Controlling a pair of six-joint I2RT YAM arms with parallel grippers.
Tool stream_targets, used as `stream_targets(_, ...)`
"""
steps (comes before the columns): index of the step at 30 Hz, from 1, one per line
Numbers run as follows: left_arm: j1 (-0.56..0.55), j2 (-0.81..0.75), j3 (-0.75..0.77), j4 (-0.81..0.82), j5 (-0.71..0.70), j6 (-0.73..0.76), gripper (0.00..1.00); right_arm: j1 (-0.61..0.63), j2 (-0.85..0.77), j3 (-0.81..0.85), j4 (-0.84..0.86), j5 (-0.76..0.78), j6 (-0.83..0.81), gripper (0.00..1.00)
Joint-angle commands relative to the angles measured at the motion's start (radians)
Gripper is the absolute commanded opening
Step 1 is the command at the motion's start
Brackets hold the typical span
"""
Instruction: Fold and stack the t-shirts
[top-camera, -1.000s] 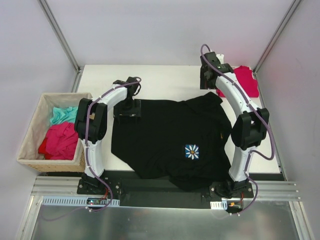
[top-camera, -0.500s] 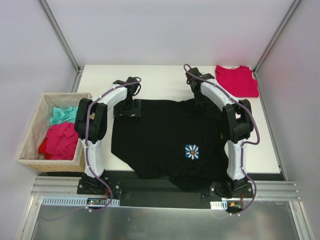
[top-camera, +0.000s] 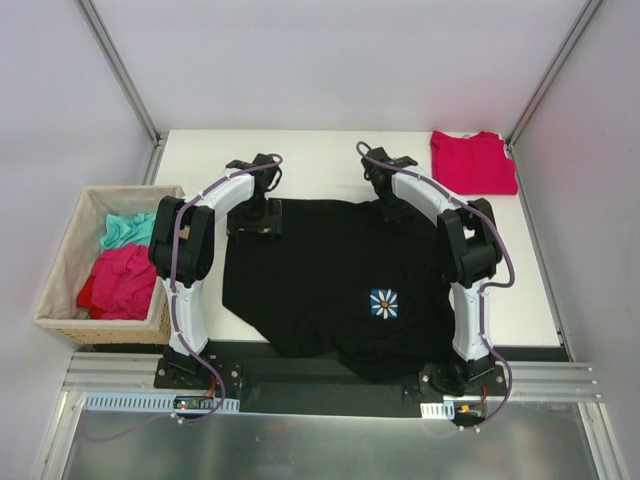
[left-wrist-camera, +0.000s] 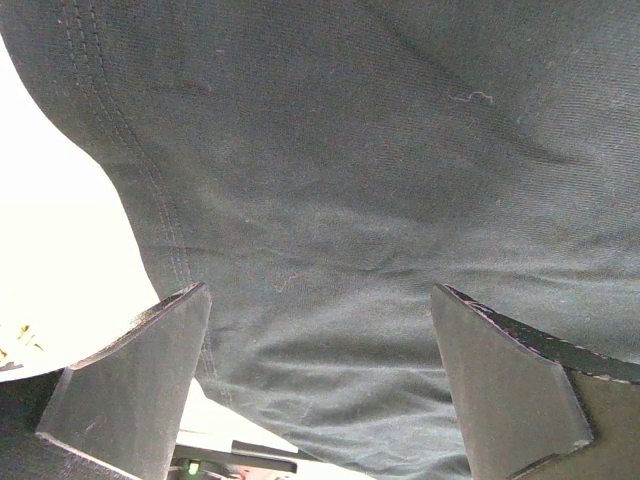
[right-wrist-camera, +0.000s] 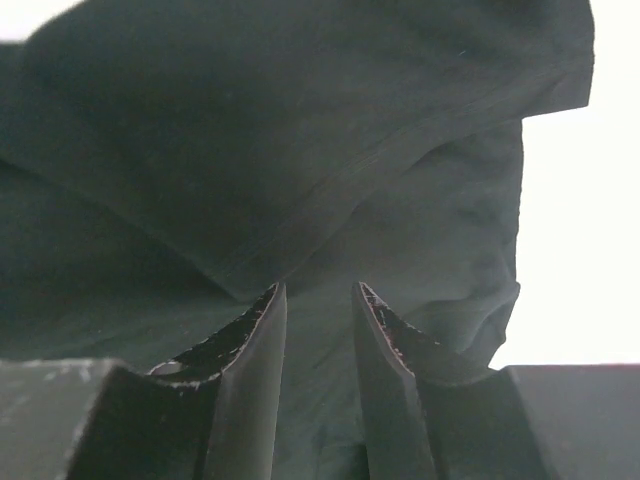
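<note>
Top external: black t-shirt (top-camera: 330, 262) fills the bench (top-camera: 310, 160) middle, red t-shirt (top-camera: 473, 162) the far-right corner. I see left jaws gaping over the black shirt's far-left edge; right jaws narrowed at its far edge, and I can't tell if they grip.

The left arm (top-camera: 187, 310) and right arm (top-camera: 468, 320) have white curved links, bulky black joints (top-camera: 183, 240) and a purple cable (top-camera: 172, 300) trailing along each. The left end effector (left-wrist-camera: 318, 292) and right end effector (right-wrist-camera: 317, 290) have dark, flat, wedge-shaped fingers (left-wrist-camera: 130, 380).
</note>
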Motion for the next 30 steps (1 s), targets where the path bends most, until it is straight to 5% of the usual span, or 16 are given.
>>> stream_targets(1,-0.011,-0.034,0.022,-0.030,-0.012,0.001,0.93,0.033,-0.009,-0.009,-0.005,-0.007,0.018,0.36)
stream_targets(14,-0.011,-0.041,0.021,-0.031,-0.015,0.001,0.93,0.105,0.006,-0.028,-0.005,0.007,0.025,0.36)
stream_targets(30,-0.011,-0.030,0.019,-0.031,-0.018,0.002,0.93,0.042,0.055,0.020,0.005,0.002,0.008,0.36)
